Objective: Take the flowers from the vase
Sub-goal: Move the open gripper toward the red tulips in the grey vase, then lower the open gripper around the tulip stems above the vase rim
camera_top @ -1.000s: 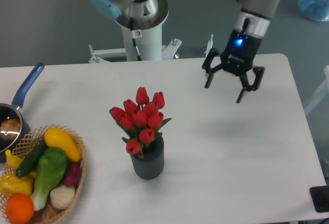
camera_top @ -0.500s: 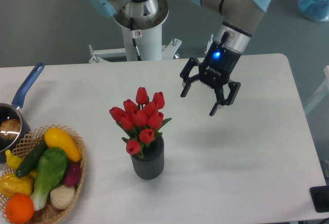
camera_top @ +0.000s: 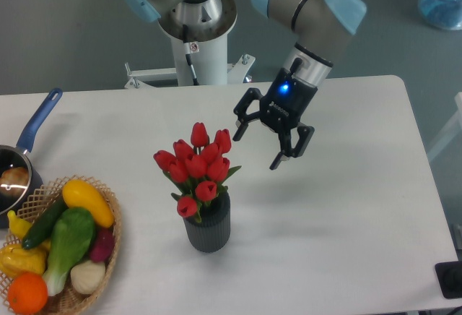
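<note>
the gripper (camera_top: 264,143) hangs with its jaws spread and nothing between them, up and to the right of the flowers (camera_top: 196,165). they stand upright in the vase (camera_top: 208,230) on the worktop (camera_top: 339,228), stems vertical, so the reach goes left and down.
</note>
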